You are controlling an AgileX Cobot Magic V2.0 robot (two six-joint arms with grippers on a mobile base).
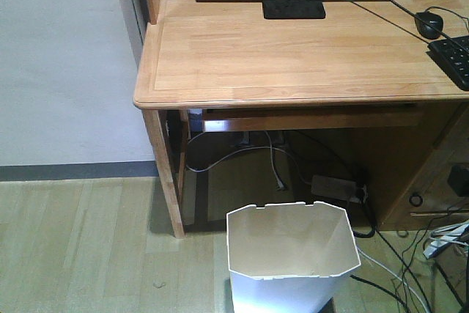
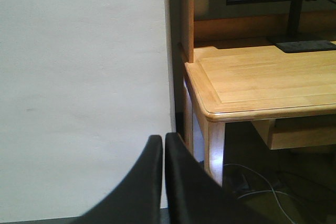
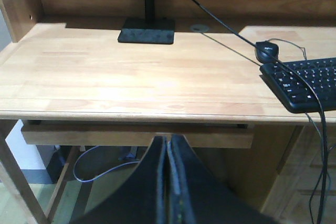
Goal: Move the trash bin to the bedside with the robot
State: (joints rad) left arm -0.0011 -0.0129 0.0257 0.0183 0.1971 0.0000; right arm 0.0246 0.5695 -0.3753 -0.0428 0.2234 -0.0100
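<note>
**Light, thin-walled trash bin is waiting on the floor by the desk**

Nearest us, the left tool [image 2: 163,148] is sitting closed with nothing gripped, and the right tool [image 3: 168,148] is doing the same. Just beyond, the trash bin [image 1: 293,243] is standing upright and empty on the wooden floor [image 1: 88,247]. It is at the near right of the front view, just in front of the desk [image 1: 293,56].

We are judging it to be light, thin plastic, stiff along the faceted rim. The flat walls are likely flexing under pressure, and the smooth surface is probably sliding easily in a grip. We are therefore favouring a pinch over the rim, one finger inside and one outside, at a corner facet where the fold is stiffening it.

Cables [image 1: 271,155] are trailing on the floor behind it and to its right, near enough to snag. Farther back, a keyboard [image 1: 454,56], a mouse [image 1: 429,25] and a monitor base [image 1: 293,9] are resting on the desk. The bedside is not showing in any view.
</note>
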